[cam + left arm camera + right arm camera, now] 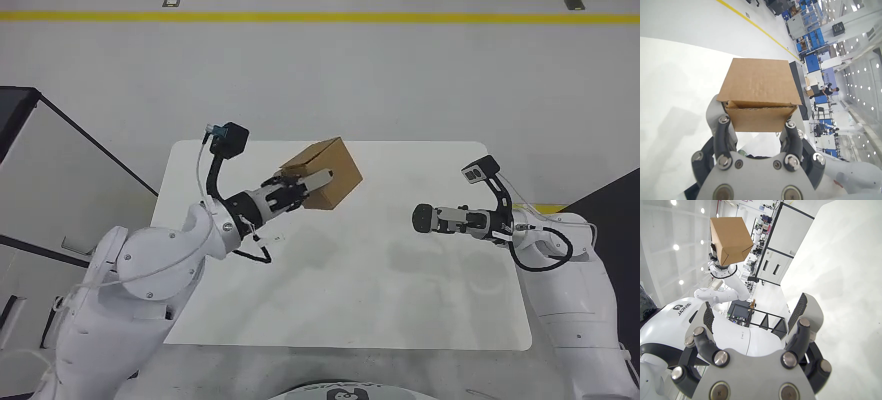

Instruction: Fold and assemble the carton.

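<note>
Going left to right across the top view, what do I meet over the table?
The carton, clamped in the left end effector → a bare stretch of table → the open right end effector.

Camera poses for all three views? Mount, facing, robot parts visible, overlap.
Top view: above the arms, facing down at the white table; both arms show, left pincer shut on the carton, right pincer open.
Left wrist view: on the left wrist, facing along its pincer at the carton, hall beyond.
Right wrist view: on the right wrist, facing past its open pincer toward the left arm and carton.
Shared: all three show the carton.
</note>
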Robot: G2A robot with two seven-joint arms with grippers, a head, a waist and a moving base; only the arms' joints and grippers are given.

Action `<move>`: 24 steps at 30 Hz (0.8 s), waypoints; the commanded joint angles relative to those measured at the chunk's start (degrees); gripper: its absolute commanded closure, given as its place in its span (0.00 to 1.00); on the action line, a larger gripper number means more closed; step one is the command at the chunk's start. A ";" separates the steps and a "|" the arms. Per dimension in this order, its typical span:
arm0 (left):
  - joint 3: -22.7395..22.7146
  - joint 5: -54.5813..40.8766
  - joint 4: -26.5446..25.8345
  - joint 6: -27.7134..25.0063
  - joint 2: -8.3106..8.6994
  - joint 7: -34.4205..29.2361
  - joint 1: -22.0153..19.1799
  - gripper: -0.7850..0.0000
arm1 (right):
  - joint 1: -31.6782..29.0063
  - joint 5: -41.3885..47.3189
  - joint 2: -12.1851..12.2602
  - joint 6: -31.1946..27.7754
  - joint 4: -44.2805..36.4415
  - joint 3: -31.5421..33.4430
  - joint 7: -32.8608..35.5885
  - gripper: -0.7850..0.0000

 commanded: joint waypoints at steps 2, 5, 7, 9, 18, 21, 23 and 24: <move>0.32 2.17 0.64 -4.05 0.23 -1.60 -0.15 1.00 | 0.00 0.00 0.00 0.00 0.00 0.00 0.00 0.00; 0.32 2.17 0.64 -4.05 0.23 -1.60 -0.15 1.00 | 0.00 0.00 0.00 0.00 0.00 0.00 0.00 0.00; 0.32 2.17 0.64 -4.05 0.23 -1.60 -0.15 1.00 | 0.00 0.00 0.00 0.00 0.00 0.00 0.00 0.00; 0.60 4.69 1.00 -5.27 0.37 -1.44 0.10 1.00 | 0.00 0.00 0.00 0.00 0.00 0.00 0.00 0.00; 3.89 15.56 7.29 -28.18 0.91 -3.46 -3.64 1.00 | 0.00 0.00 0.00 0.00 0.00 0.00 0.00 0.00; 4.89 15.86 10.00 -36.19 0.84 -3.16 -5.72 1.00 | 0.00 0.00 0.00 0.00 0.00 0.00 0.00 0.00; 5.49 17.58 11.19 -39.01 0.83 -4.05 -7.27 1.00 | 0.00 0.00 0.00 0.00 0.00 0.00 0.00 0.00; 5.49 17.58 11.19 -39.01 0.83 -4.05 -7.27 1.00 | 0.00 0.00 0.00 0.00 0.00 0.00 0.00 0.00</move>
